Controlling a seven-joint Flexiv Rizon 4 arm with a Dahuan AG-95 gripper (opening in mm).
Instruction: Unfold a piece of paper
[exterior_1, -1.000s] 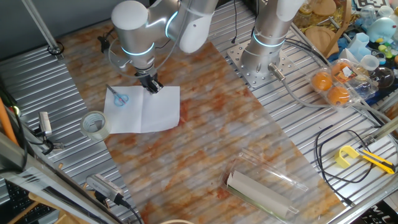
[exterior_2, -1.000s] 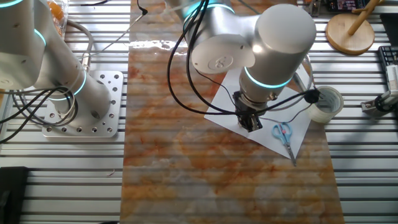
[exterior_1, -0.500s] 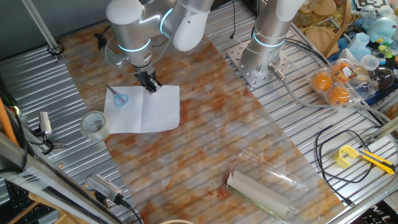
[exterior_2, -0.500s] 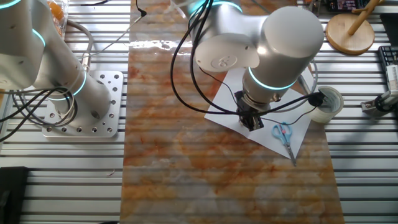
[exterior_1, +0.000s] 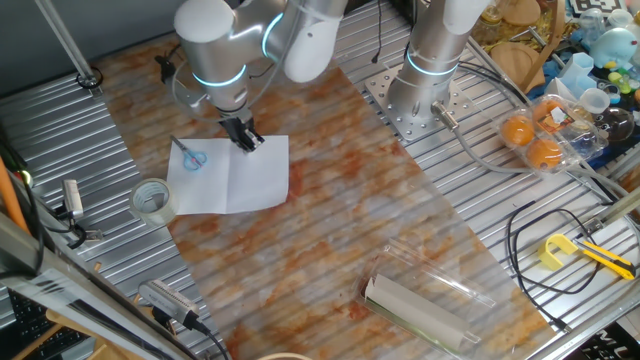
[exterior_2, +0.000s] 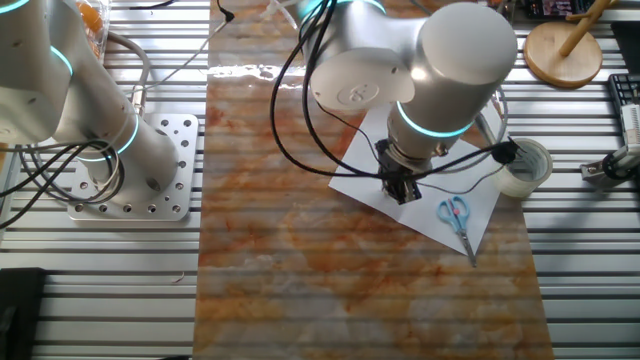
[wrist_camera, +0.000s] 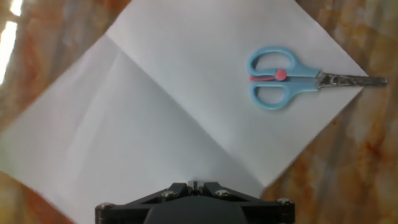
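Note:
The piece of paper (exterior_1: 240, 180) (exterior_2: 420, 208) (wrist_camera: 155, 106) lies spread flat on the orange mat, with a crease down its middle. Small scissors with blue handles (exterior_1: 190, 155) (exterior_2: 457, 218) (wrist_camera: 280, 78) rest on one corner of it. My gripper (exterior_1: 247, 142) (exterior_2: 400, 195) (wrist_camera: 195, 184) hangs just over the sheet's far edge, near the end of the crease. Its fingers are pressed together and shut, with nothing visible between them. The arm hides part of the sheet in the other fixed view.
A tape roll (exterior_1: 152, 200) (exterior_2: 525, 165) sits beside the paper's corner. A grey-white roll in clear plastic casing (exterior_1: 420, 300) lies near the front. A second arm's base (exterior_1: 430, 80) (exterior_2: 130, 160) stands off the mat. Oranges (exterior_1: 530, 140) and a yellow tool (exterior_1: 560, 250) are at the right.
The hand swayed a little to the left and back again over the paper's far edge. The paper and scissors have not moved.

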